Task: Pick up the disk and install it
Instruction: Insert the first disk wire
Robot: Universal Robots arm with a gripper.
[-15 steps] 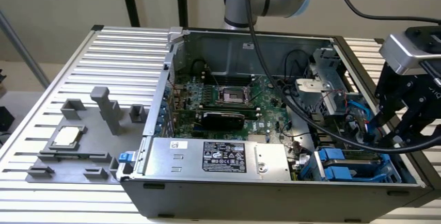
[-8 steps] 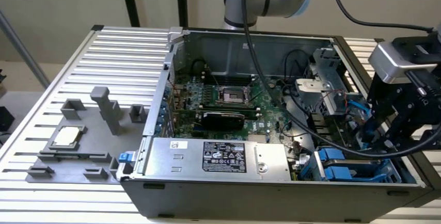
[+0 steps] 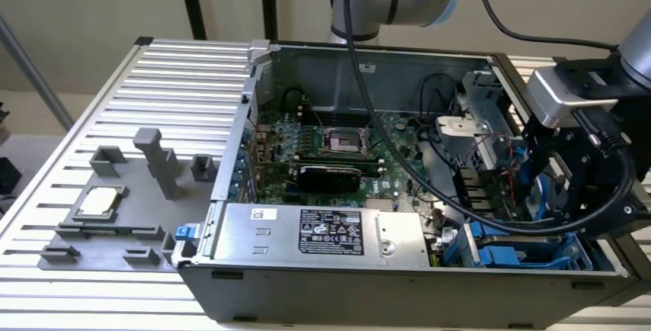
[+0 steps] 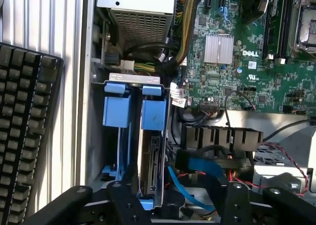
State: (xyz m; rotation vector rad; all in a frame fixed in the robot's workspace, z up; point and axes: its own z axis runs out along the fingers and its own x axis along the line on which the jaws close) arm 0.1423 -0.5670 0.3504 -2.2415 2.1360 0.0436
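Since the disk [image 4: 152, 156] sat slotted in the drive bay [image 4: 133, 78] at the near corner of the computer case [image 3: 407, 293], on the exterior view's right, with the gripper [image 4: 177, 198] spread wide above it and holding nothing, installation looked essentially complete, full seating unconfirmed.

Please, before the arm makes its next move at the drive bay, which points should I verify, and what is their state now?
1. The disk stands in the drive bay, in its blue carrier: ok.
2. The disk is pushed fully home: cannot tell.
3. The hand is open, jaws apart, not clamping the disk: ok.
4. The blue cable is clear of the hand: not ok, it runs between the jaws in the wrist view.
5. The keyboard lies outside the case wall: ok.
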